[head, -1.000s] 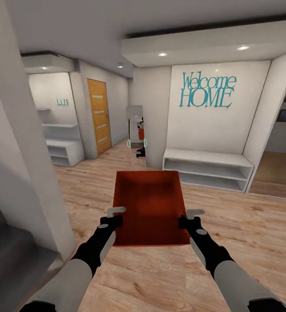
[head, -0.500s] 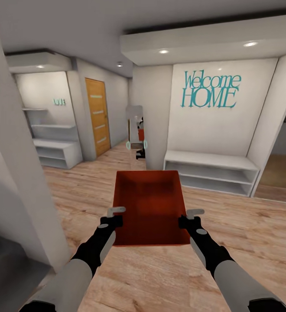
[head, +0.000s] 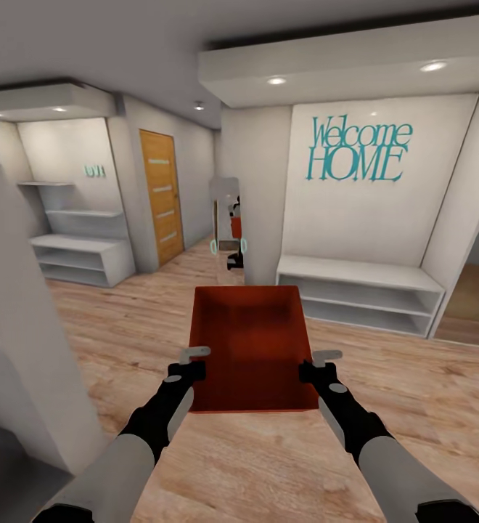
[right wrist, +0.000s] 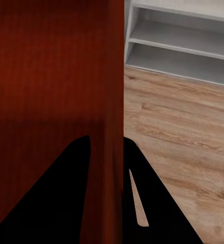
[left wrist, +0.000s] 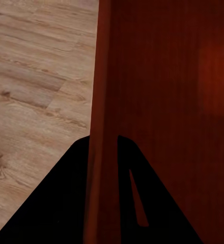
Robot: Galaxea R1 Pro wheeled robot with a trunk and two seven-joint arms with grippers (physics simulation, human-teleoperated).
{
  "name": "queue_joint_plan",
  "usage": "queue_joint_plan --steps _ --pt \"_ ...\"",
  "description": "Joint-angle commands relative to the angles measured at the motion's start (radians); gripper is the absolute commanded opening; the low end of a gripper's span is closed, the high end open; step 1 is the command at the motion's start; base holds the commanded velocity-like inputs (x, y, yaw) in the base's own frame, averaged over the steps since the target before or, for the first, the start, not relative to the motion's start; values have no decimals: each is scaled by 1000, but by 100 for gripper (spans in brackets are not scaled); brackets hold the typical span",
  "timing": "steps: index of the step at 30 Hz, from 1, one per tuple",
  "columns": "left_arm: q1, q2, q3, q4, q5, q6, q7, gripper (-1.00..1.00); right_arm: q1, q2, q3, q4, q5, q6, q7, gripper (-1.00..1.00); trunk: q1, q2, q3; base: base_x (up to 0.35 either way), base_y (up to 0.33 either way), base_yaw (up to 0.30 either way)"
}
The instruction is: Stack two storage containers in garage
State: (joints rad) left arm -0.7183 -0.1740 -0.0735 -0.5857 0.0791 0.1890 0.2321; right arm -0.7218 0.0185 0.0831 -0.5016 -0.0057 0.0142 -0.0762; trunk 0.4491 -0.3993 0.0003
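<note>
One storage container [head: 250, 349] is held level over the wood floor [head: 428, 407], pinched by left claw [head: 193, 360] and right claw [head: 318, 363]; hallway view has widened since earlier, so transit is judged underway.

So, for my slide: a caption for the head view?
Both grippers carry a storage container across wood flooring toward a Welcome HOME wall.

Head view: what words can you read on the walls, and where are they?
"Welcome HOME": big teal letters on the white wall above the low white shelf bench.
Small teal letters on the wall of the far shelf nook: too small and blurred to read.
No writing can be seen on the orange-red storage container held by the left gripper and the right gripper.
</note>
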Motion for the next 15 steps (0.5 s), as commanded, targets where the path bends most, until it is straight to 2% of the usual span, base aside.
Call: queue_joint_plan --steps 1,7,15 --pt "0 1 -3 1 13 6 12 -100 -1 1 0 -5 3 -5 -4 -100 1 -1 0 322 0 0" --pt "0 0 -2 0 14 6 12 -100 -1 4 0 -5 2 -4 -6 -100 1 -1 0 322 0 30" --pt "0 0 -3 0 14 6 12 -100 -1 4 0 -7 2 3 -4 -100 1 -1 0 322 0 230"
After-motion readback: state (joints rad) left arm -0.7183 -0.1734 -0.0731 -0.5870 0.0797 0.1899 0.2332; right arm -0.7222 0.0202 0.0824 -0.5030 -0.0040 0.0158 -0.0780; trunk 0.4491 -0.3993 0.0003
